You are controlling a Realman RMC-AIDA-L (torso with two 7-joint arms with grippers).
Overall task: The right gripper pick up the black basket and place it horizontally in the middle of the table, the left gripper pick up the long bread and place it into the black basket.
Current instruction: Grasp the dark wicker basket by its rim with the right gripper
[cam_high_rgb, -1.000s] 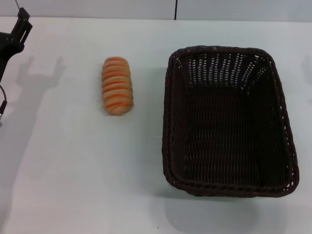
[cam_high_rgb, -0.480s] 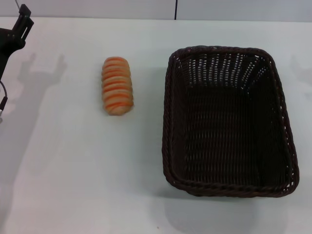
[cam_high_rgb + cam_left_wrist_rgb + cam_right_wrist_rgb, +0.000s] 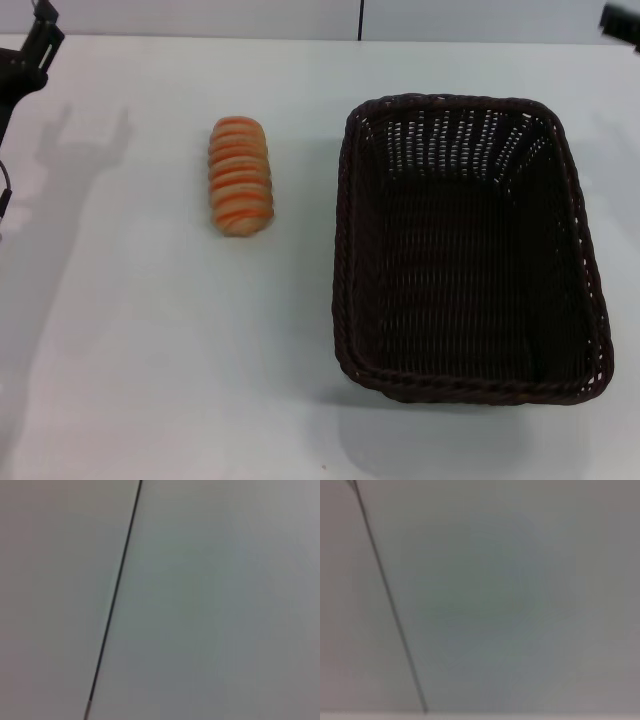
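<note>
The black basket point(image 3: 470, 250) stands empty on the right half of the white table point(image 3: 150, 350), its long side running away from me. The long bread point(image 3: 240, 177) lies to the left of it, apart from it, also lengthwise. My left gripper point(image 3: 32, 48) hangs at the far left corner, well away from the bread, and holds nothing. Only a black tip of my right gripper point(image 3: 622, 20) shows at the far right corner, beyond the basket. Both wrist views show only a plain grey surface with a dark seam line point(image 3: 114, 600).
A wall with a dark vertical seam point(image 3: 360, 18) runs along the table's far edge. The left gripper's shadow point(image 3: 90, 135) falls on the table left of the bread.
The left gripper has drifted slightly up and back at the left edge. A tip of the right gripper has come into view at the far right corner. Bread and basket have not moved.
</note>
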